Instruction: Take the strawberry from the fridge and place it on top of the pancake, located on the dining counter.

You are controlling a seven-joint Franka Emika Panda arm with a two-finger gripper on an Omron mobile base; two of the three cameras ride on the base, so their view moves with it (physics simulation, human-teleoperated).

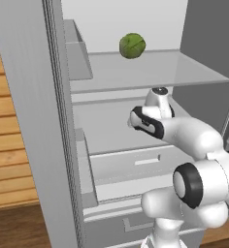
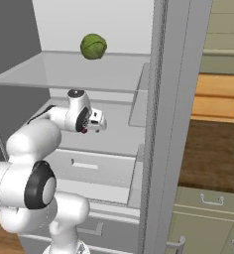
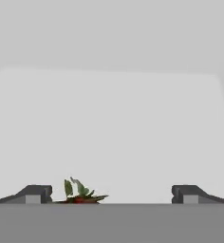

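Claw [image 3: 112, 199] spread wide over smooth white shelf, leafy-topped red strawberry [image 3: 80, 195] between its tips

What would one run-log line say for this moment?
stage: reaching in fridge | gripper: open, empty | strawberry: between fingertips, nearer one, ungrasped | green ball: upper shelf
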